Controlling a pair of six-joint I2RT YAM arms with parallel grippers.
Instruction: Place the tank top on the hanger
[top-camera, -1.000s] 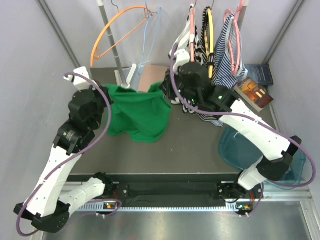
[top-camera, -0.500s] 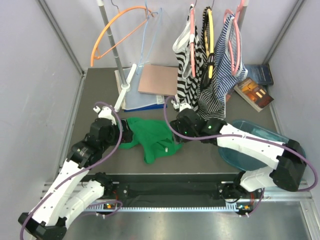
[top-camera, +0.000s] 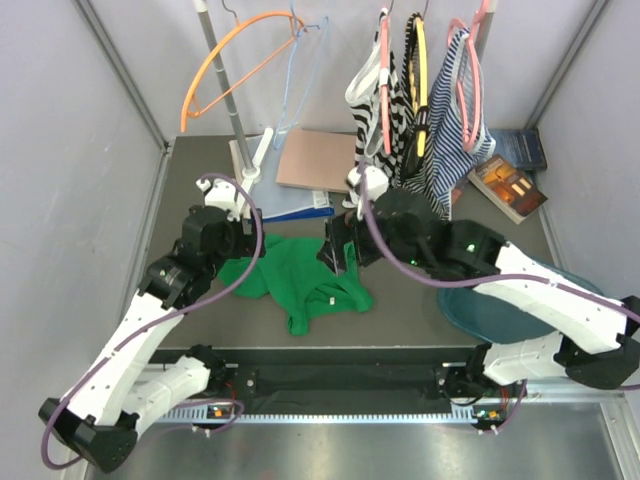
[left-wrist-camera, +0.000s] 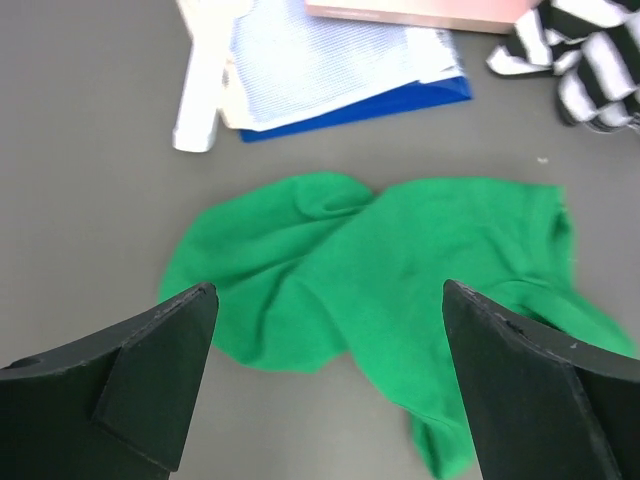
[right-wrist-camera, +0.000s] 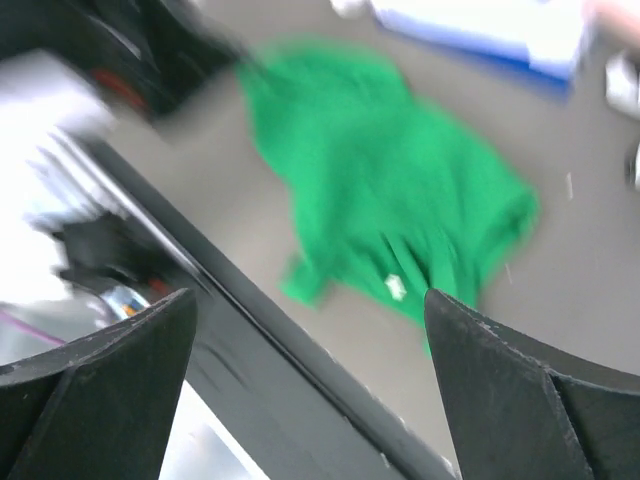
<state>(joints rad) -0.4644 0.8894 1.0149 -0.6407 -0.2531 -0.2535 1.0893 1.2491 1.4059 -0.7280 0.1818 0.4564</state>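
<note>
The tank top (top-camera: 300, 285) is lying flat-ish on the table (top-camera: 400, 320), bunched up in the middle near the front edge. It's soft bright-green fabric, rumpled into folds, with one rounded lobe sticking out to the left and a tiny white label (top-camera: 324, 297) near its lower right. Nothing is gripping it.

The left gripper (top-camera: 248, 245) hovers well above the top's left edge. In its wrist view the two dark wedge-shaped fingers (left-wrist-camera: 160, 370) are spread wide, with only the cloth (left-wrist-camera: 390, 290) and grey tabletop showing between them.

The right gripper (top-camera: 335, 255) hangs over the top's right side, also spread wide. Its wrist view is blurry, but you can make out the green heap (right-wrist-camera: 390, 200) and the label (right-wrist-camera: 395, 288) between the parted fingers (right-wrist-camera: 110, 390).

The hanger (top-camera: 292, 75), thin pale-blue wire, hangs on the rail at the back, well apart from the top and right beside a bigger orange hanger (top-camera: 230, 55).

Further right, striped tops (top-camera: 410, 150) droop from pink hangers (top-camera: 385, 80).

Behind the green cloth sits a blue folder (top-camera: 295, 205) with white paper on it and a flat brownish pad (top-camera: 315, 160). A book (top-camera: 505, 185) lies at the far right, and a see-through teal basin (top-camera: 470, 310) sits partly under the right arm.
</note>
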